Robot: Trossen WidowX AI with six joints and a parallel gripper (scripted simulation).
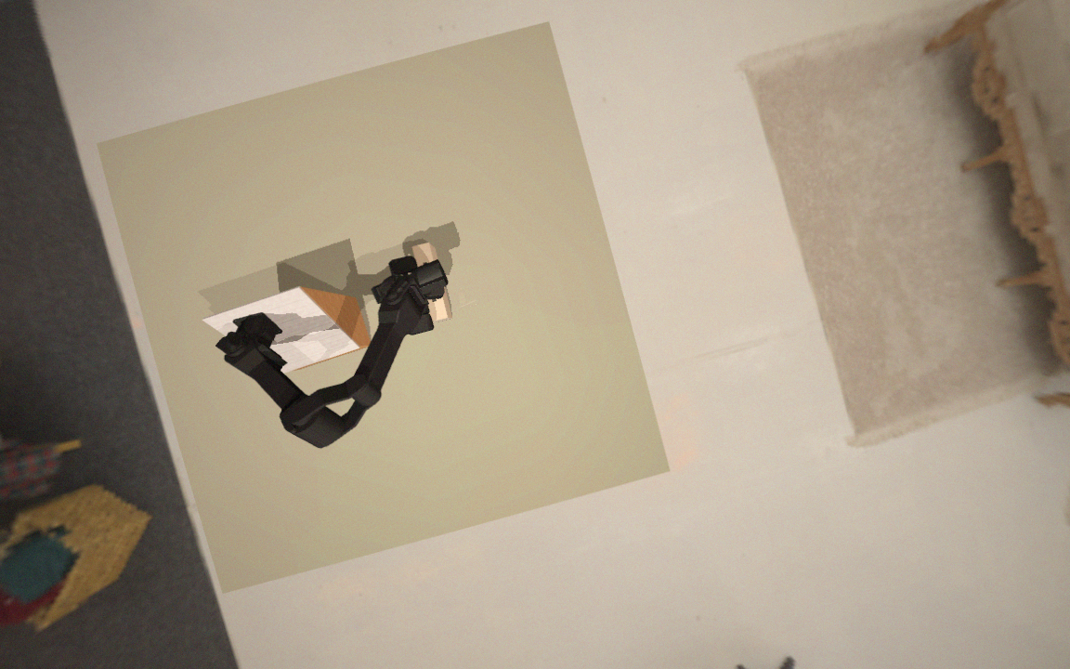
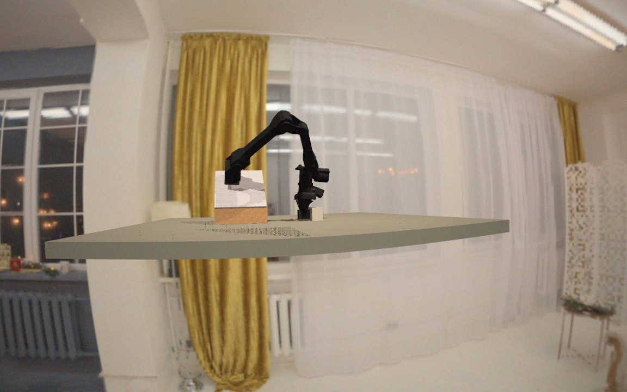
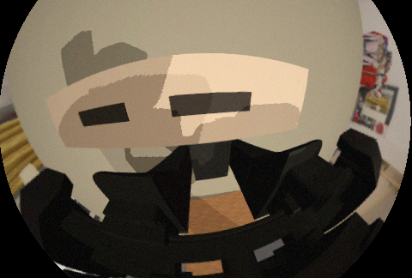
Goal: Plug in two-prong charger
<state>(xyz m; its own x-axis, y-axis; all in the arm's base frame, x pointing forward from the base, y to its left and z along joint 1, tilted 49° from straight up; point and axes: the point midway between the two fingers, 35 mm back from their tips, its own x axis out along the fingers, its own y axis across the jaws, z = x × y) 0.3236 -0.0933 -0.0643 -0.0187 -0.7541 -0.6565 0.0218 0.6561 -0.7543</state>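
The cream power strip (image 1: 441, 309) (image 2: 315, 214) (image 3: 257, 76) lies on the table. In the wrist view its top shows a short dark slot on the left and a longer one near the middle. My gripper (image 2: 303, 212) (image 3: 206, 140) is low beside the strip's long side, pointing down. It is shut on the charger, a small dark block (image 3: 211, 166) between the fingertips. The charger's far end meets the strip's near side edge in the wrist view, right of the strip's middle. The prongs and the outlet holes are hidden, so I cannot tell whether the prongs are in.
A wooden box (image 1: 341, 311) (image 2: 240, 215) (image 3: 219, 214) with a sloped white top stands behind the gripper, near the arm's base. The olive table (image 1: 522, 415) (image 2: 403, 230) bears the box, the strip and the arm.
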